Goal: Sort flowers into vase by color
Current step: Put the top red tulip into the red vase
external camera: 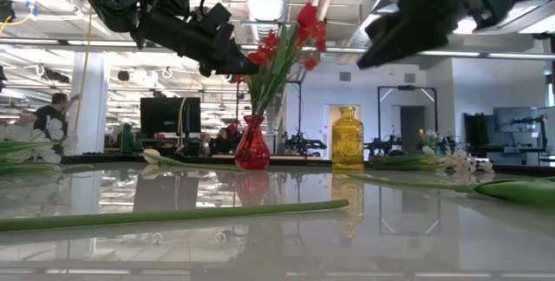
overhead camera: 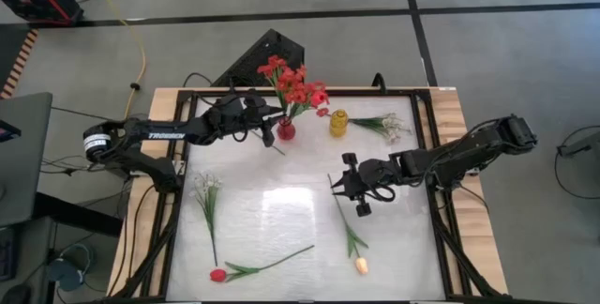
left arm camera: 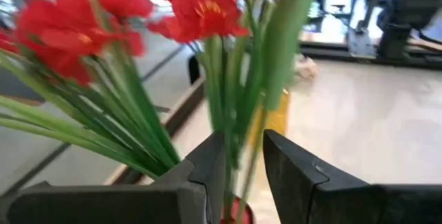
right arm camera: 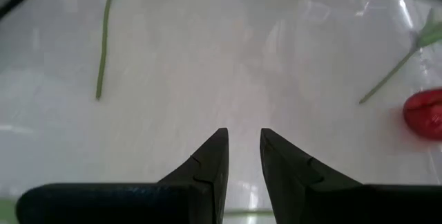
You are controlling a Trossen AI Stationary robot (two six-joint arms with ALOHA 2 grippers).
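Note:
A red vase at the table's far side holds a bunch of red flowers. My left gripper is open just left of the bunch, at stem height; green stems show through its gap. A yellow vase stands to the right of the red one. My right gripper hangs open above mid-table, with nothing between its fingers. Two pale tulips, a red tulip and two white sprigs lie flat on the table.
The white tabletop has a raised frame around it. One pale tulip's stem runs from under my right gripper toward the near edge. The red tulip's stem lies along the near edge. Bare room is at mid-table.

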